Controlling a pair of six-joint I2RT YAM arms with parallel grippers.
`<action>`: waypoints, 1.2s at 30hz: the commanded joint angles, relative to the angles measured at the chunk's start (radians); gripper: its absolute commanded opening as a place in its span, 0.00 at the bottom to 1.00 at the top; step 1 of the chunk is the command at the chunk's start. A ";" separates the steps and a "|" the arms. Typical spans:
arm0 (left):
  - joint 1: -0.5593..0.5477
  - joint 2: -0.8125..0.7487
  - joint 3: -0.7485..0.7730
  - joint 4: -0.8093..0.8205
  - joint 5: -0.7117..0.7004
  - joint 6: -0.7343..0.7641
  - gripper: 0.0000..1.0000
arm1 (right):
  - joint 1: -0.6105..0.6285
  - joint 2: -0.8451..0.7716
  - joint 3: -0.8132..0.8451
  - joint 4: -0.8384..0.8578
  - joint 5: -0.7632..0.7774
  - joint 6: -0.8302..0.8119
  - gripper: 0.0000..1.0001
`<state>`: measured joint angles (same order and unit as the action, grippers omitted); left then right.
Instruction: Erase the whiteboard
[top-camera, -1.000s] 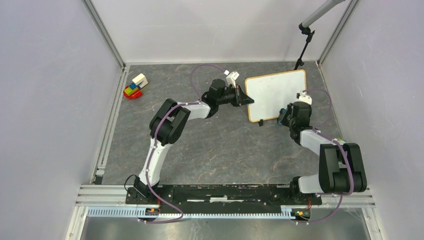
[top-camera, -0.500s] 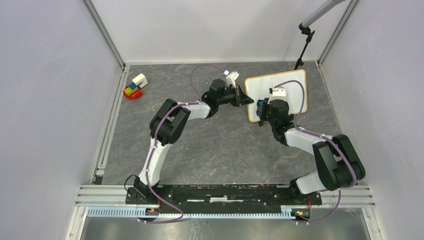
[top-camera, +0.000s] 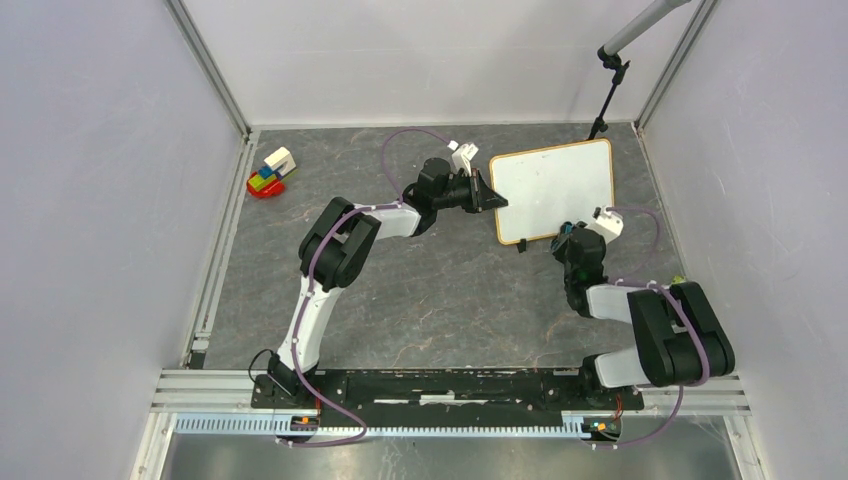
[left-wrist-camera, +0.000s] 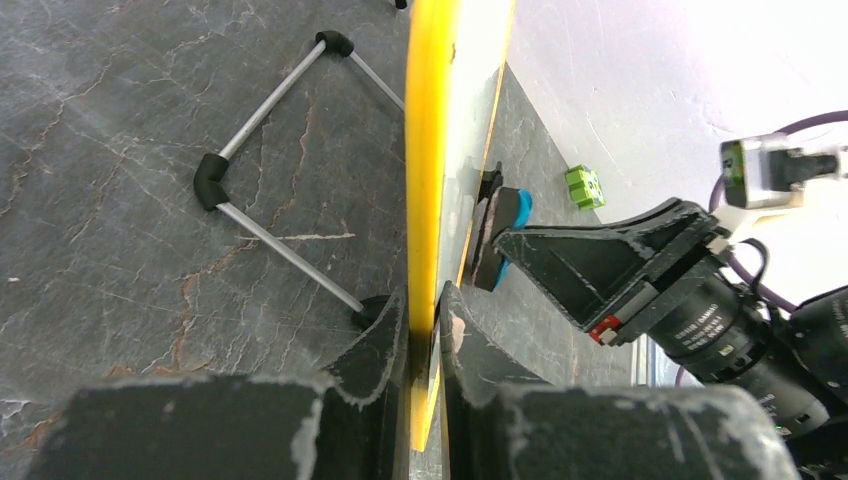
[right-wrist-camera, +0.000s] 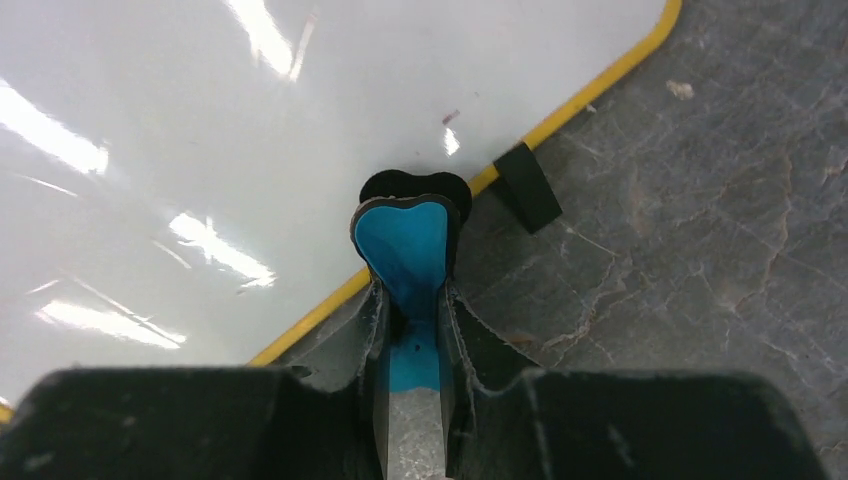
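Note:
The whiteboard (top-camera: 552, 188) stands tilted on a wire stand at the back right; its white face shows no red marks. My left gripper (top-camera: 495, 200) is shut on the board's left edge, seen as a yellow frame (left-wrist-camera: 424, 180) between the fingers. My right gripper (top-camera: 570, 232) is shut on the blue eraser (right-wrist-camera: 405, 250), whose black felt tip touches the board's lower edge near the yellow frame (right-wrist-camera: 560, 115). The eraser also shows in the left wrist view (left-wrist-camera: 505, 230) beside the board's face. A tiny dark speck (right-wrist-camera: 450, 117) sits on the board just above the eraser.
The board's wire stand (left-wrist-camera: 270, 180) rests on the grey table behind the board. A black foot (right-wrist-camera: 527, 187) sits by the frame. Coloured blocks (top-camera: 269, 173) lie at the far left. A small green item (left-wrist-camera: 584, 186) lies near the right wall. A black stand pole (top-camera: 606, 95) rises at the back right.
My right gripper with the eraser swept left across the board's lower part, then came back right and down to the board's lower edge. The left gripper kept holding the board.

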<state>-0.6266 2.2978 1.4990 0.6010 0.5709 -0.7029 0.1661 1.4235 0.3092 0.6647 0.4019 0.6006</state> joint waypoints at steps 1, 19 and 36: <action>0.013 0.004 -0.006 -0.041 -0.037 0.035 0.02 | 0.018 -0.098 -0.006 0.071 0.013 -0.082 0.00; 0.013 -0.003 -0.002 -0.065 -0.040 0.051 0.02 | 0.000 0.044 0.176 0.070 0.049 -0.051 0.00; 0.014 -0.009 -0.005 -0.069 -0.040 0.045 0.02 | -0.262 -0.050 0.200 -0.098 -0.305 -0.060 0.00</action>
<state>-0.6247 2.2978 1.4990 0.5995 0.5781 -0.7029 -0.0944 1.4635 0.4355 0.6731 0.1871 0.6254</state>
